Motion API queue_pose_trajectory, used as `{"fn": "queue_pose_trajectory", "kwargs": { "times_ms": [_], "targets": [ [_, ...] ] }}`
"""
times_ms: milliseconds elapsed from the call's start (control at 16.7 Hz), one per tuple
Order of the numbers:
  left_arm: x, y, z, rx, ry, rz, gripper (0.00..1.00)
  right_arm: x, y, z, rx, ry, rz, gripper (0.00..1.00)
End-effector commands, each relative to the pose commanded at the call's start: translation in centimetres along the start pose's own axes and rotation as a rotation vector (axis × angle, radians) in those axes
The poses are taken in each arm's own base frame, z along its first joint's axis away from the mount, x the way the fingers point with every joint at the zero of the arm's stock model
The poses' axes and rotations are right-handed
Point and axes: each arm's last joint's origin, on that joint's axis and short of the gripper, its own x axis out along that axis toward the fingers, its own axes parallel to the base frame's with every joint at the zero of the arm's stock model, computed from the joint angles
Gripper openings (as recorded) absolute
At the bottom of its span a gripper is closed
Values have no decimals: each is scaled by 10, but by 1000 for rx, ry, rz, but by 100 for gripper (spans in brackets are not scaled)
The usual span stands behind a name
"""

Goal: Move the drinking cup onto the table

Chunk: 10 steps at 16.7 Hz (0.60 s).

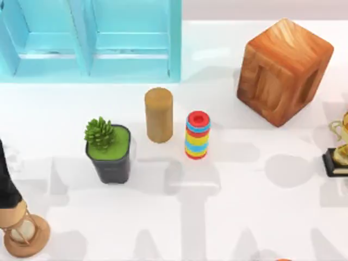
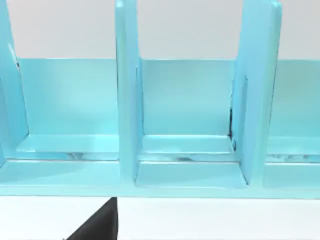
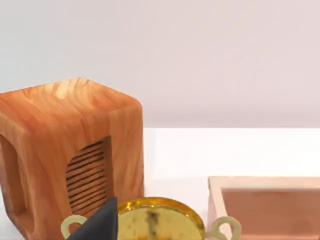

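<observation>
Left gripper [image 2: 97,227]: a dark edge of it faces the cabinet [image 2: 187,150] from across a strip of table [image 2: 215,217]; how wide it stands, cannot tell. The left arm [image 1: 5,174] sits at the table's left edge, just above the hourglass [image 1: 24,234].

Right gripper [image 3: 97,225]: dark edge close behind a gold trophy [image 3: 155,220], with the cube [image 3: 70,155] to one side and a shallow wooden tray [image 3: 265,205] to the other; width, cannot tell. It holds nothing that I can make out.

Item, cup: location cannot be told. The cabinet bays facing the left wrist have bare shelves. Nothing standing on the table matches it: the plant [image 1: 109,149], cylinder [image 1: 159,114] and ring stack [image 1: 197,135] stand in a loose row mid-table, and the trophy is no drinking vessel.

Appearance of cup: cannot be recorded from these views.

Handling, judged from the task wording alone: a drinking cup is probably light, rigid and smooth-walled, so somewhat slippery, and possibly brittle if ceramic or glass. Recommended hold: across the body, below the rim, both pads on opposite walls, axis kept upright. A pinch on the rim wall would serve if the sides are crowded. Moderate squeeze only.

Destination: open table lies in front of the ring stack and toward the right, between the cube and the near edge.

Risk: if the cup sits inside a cabinet bay, the dividers leave little room for a sideways approach.
</observation>
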Motion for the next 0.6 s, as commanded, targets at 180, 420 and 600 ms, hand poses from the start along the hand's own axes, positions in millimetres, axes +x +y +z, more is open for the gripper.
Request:
{"fn": "queue_pose_trajectory", "kwargs": {
  "times_ms": [180, 420, 600],
  "targets": [
    [0, 0, 0, 0, 0, 0, 100, 0, 0, 2, -4, 10, -4, 100],
    [0, 0, 0, 0, 0, 0, 100, 3, -6, 25, -52, 148, -53, 100],
    [0, 0, 0, 0, 0, 0, 100, 13, -14, 55, -101, 341, -103, 100]
  ]
}}
